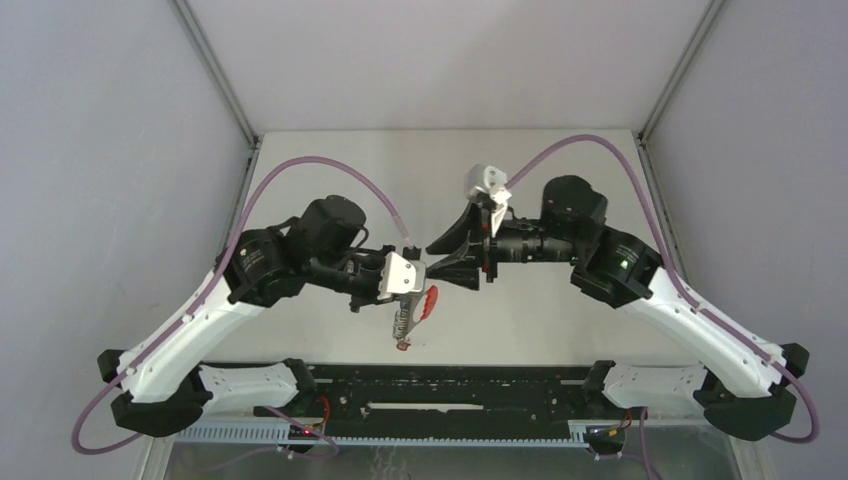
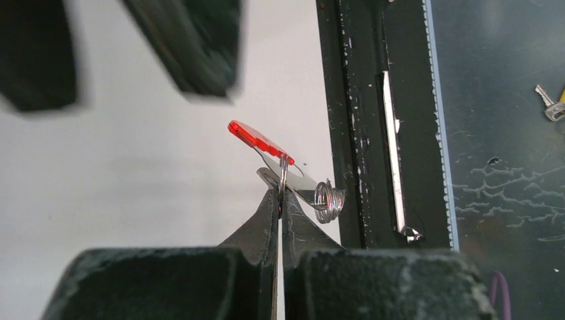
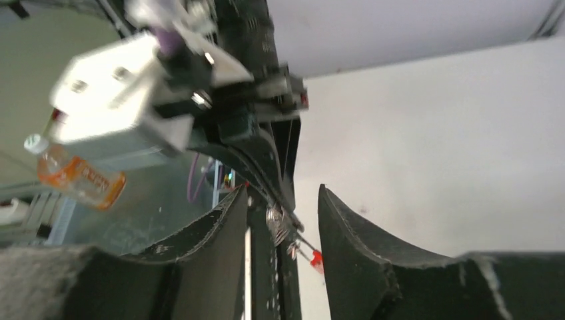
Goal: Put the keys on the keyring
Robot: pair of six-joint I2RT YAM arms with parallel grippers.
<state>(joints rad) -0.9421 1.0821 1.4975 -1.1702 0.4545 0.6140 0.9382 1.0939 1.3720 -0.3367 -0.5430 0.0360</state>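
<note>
Toward the near edge of the table (image 1: 330, 170), mid-width, the left gripper (image 2: 281, 195) is pressed closed and the right gripper (image 3: 282, 192) spread. The keyring (image 1: 427, 301) is pinched aloft by the left. The right should move in toward the left and close on the keyring.

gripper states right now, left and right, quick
left gripper: shut on the keyring, pinching one thin silver ring
right gripper: open, holding nothing
</note>
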